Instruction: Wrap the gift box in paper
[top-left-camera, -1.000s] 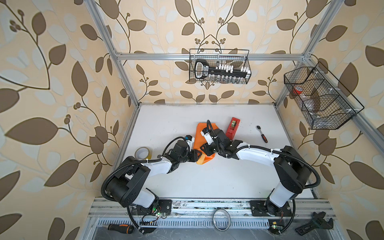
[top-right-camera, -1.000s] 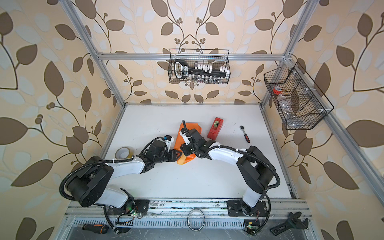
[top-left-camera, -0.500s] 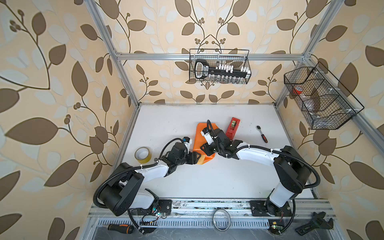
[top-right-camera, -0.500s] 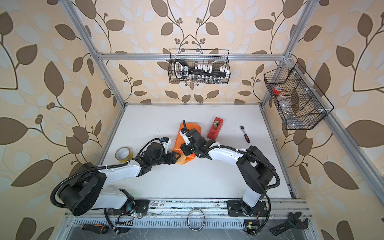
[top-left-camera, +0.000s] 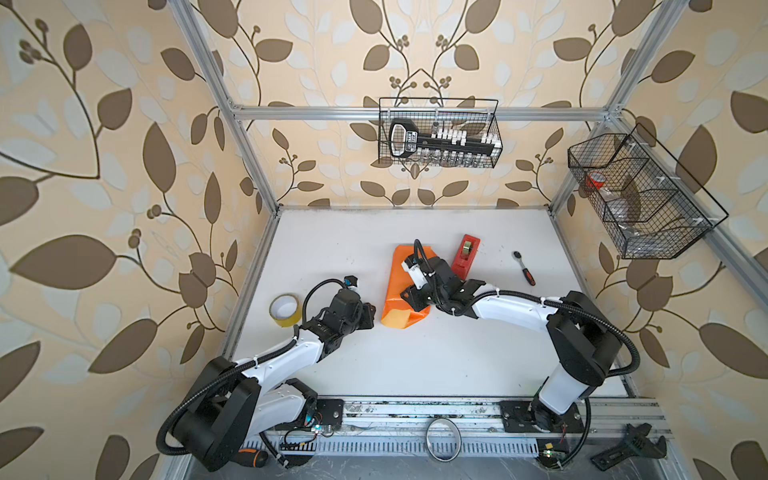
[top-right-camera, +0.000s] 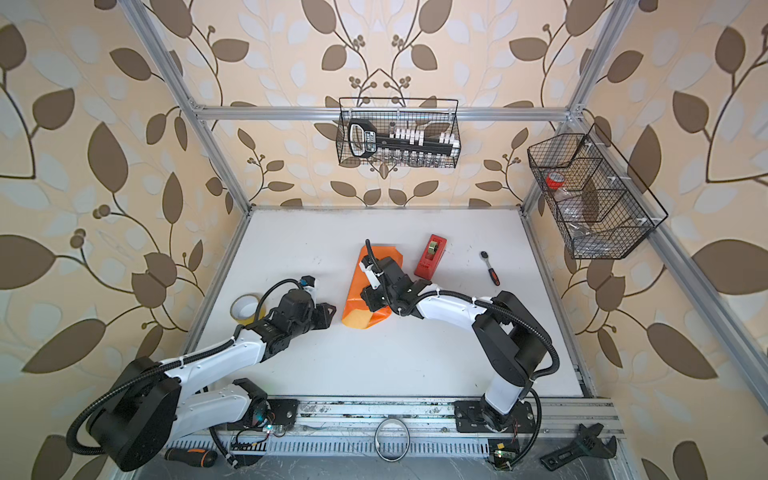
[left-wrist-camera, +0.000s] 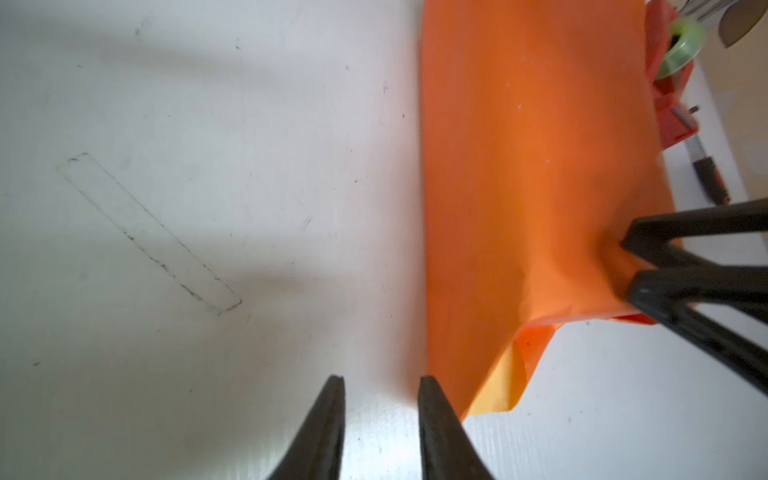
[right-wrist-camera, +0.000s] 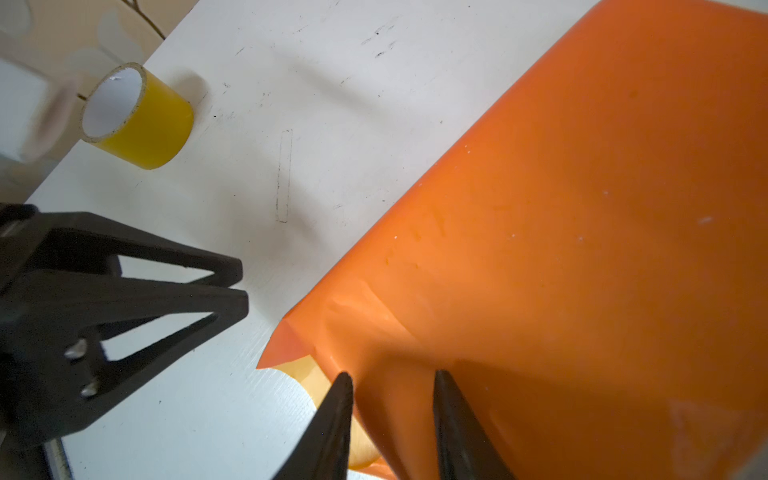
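Paper (top-left-camera: 400, 272) is laid orange side out as a long parcel in the middle of the desk (top-left-camera: 415, 365), w/ the gift box prob. inside it & not seen. Its long axis runs near-to-far, the far end leaning a bit right toward the red tape dispenser (top-left-camera: 465, 255). At the near end a loose flap is not yet folded, pale underside showing. Right gripper (top-left-camera: 409, 297) is set down on that near end, jaws slightly apart, tips pressed on the paper top, no fold seen btwn them; its arm is bent at the elbow & reached in from the right. Left gripper (top-left-camera: 370, 318) is held low just left of the near corner, not touching, jaws narrowly apart & empty, pointed at the flap, so the flap is judged best taken by it
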